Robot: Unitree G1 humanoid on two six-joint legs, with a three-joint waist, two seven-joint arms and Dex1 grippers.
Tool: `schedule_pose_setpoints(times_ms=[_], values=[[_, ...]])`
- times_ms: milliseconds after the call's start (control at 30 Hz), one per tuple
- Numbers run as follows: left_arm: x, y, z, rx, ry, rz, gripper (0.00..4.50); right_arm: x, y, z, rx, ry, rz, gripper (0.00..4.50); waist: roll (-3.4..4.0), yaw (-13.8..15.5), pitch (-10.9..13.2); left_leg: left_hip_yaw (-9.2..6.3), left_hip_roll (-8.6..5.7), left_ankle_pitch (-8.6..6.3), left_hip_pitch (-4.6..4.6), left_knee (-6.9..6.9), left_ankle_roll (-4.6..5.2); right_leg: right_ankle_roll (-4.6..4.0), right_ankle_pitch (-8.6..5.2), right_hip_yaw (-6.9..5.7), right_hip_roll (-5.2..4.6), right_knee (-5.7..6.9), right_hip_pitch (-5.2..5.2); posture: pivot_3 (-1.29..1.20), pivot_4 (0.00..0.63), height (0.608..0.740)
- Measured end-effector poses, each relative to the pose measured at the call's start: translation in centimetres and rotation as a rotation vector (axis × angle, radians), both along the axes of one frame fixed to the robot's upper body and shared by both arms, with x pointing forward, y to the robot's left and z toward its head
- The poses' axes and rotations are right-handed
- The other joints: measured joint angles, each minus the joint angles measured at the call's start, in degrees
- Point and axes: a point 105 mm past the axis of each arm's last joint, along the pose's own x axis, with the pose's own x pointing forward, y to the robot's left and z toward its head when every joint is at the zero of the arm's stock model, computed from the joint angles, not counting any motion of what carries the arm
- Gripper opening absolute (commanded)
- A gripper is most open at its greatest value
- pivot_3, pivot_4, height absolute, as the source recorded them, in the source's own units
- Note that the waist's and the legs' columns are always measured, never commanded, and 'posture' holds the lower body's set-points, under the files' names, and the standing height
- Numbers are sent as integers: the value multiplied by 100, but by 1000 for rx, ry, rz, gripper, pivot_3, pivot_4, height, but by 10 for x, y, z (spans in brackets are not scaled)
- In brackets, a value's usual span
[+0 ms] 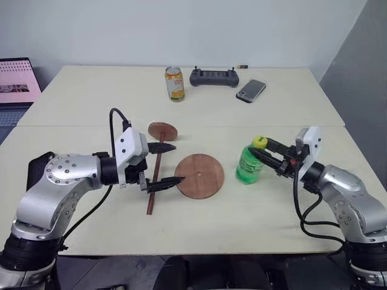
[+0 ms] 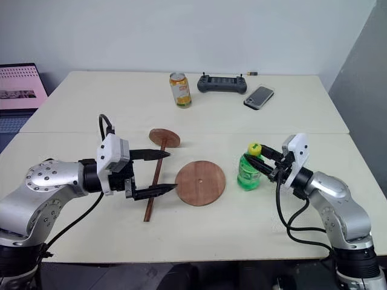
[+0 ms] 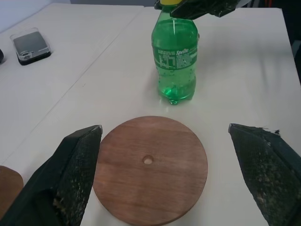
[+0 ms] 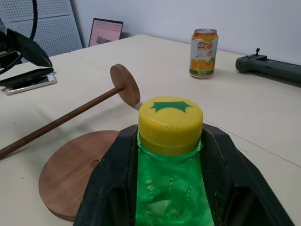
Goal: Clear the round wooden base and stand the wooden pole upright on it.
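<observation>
Progress: the round wooden base [image 1: 199,175] is seen bare, with the green Sprite bottle [image 1: 249,164] standing on the table [image 1: 91,90] just beside its right edge; clearing is judged done or nearly so, and standing the pole is not yet begun.
Pole: the wooden pole [image 1: 156,179] is laid flat on the table left of the base, its small disc end [image 1: 162,130] pointed away from the robot.
Right gripper [image 4: 171,141]: pinched on the bottle's neck, under the yellow cap [image 4: 170,123].
Left gripper [image 1: 164,164]: spread wide, held over the pole, nothing gripped.
Remaining: bottle to be released, pole to be lifted and seated in the centre hole [image 3: 148,160].
Materials: smooth reddish wood disc; thin dark rod; clear green plastic, ribbed cap; matt pale tabletop.
</observation>
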Motion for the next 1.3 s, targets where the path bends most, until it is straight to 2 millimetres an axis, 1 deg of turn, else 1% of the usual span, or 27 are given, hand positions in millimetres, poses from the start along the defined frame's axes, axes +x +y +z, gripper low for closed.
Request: schedule_pose_setpoints(times_ms=[133,233,333,367,500,567,700,767,867,1033,1100,1133,1167,1200,1267,1300], values=[[1,-4,2,-15,-6,-14,4500,0,0,0,-15,-13,1,1430,0,0,0,0,0,0,0,0,0,0,0,0,0,1,0,0,150,740],[3,-9,8,-35,-27,-26,4500,0,-2,1,-31,-23,-5,1430,0,4,0,-1,-1,0,-1,1,0,0,0,0,0,0,0,0,150,740],[5,-17,15,-76,-41,-54,4500,3,-11,3,-57,-47,-44,1429,0,5,0,0,-2,0,-4,4,0,1,0,0,-1,-1,0,0,150,740],[5,-22,17,-94,-40,-69,4500,6,-18,4,-67,-56,-71,1428,0,7,1,2,-4,0,-4,4,0,1,1,0,-2,-1,0,0,150,740],[7,-35,18,-124,-29,-106,4500,26,-59,8,-80,-100,-262,1426,-1,11,1,7,-3,1,-5,6,-2,1,1,4,-2,-1,-1,0,150,740],[9,-41,20,-137,-28,-120,4500,34,-76,10,-79,-120,-342,1423,0,8,1,10,-2,2,-5,5,-3,1,1,6,-2,0,-4,0,150,740],[11,-60,25,-167,-31,-176,4500,51,-113,12,-67,-139,-512,1421,0,7,1,19,-3,5,-4,6,-7,1,1,12,-2,2,-4,0,150,740],[13,-70,24,-170,-29,-198,4500,56,-132,13,-53,-139,-598,1420,0,6,1,22,-2,12,-5,6,-19,1,1,13,-2,0,-4,0,150,740],[15,-81,20,-170,-22,-209,4500,59,-146,13,-39,-141,-661,1420,0,6,1,27,-2,13,-5,6,-21,1,1,18,-3,0,-4,0,150,740],[20,-82,15,-142,-30,-199,4500,61,-151,12,-30,-131,-685,1420,0,6,1,27,-1,12,-2,7,-19,1,2,18,-2,1,-2,0,150,740],[21,-81,13,-137,-34,-196,4500,62,-154,12,-18,-115,-694,2123,0,10,0,27,-2,12,-2,8,-19,2,2,18,-3,1,-1,0,150,740],[22,-81,12,-134,-34,-194,4500,62,-155,12,-13,-108,-700,2160,0,13,0,26,-2,12,-3,8,-19,2,2,18,-3,0,-1,0,150,740],[22,-80,11,-132,-33,-196,4500,63,-158,11,-8,-98,-715,2452,0,14,1,26,-2,12,-4,8,-19,2,2,18,-3,-1,-1,0,150,740],[22,-80,11,-131,-32,-197,4500,63,-160,9,-4,-83,-725,2621,0,13,1,27,-2,12,-4,8,-19,2,2,19,-3,-1,-1,0,150,740],[22,-79,9,-131,-30,-194,4500,63,-161,7,0,-67,-726,3155,1,8,1,29,-2,12,-4,7,-19,2,2,21,-4,-1,-3,0,150,740],[22,-79,8,-131,-32,-193,4500,63,-161,7,5,-63,-725,3300,1,6,1,29,-1,12,-4,7,-19,2,2,20,-3,-1,-3,0,150,740]])
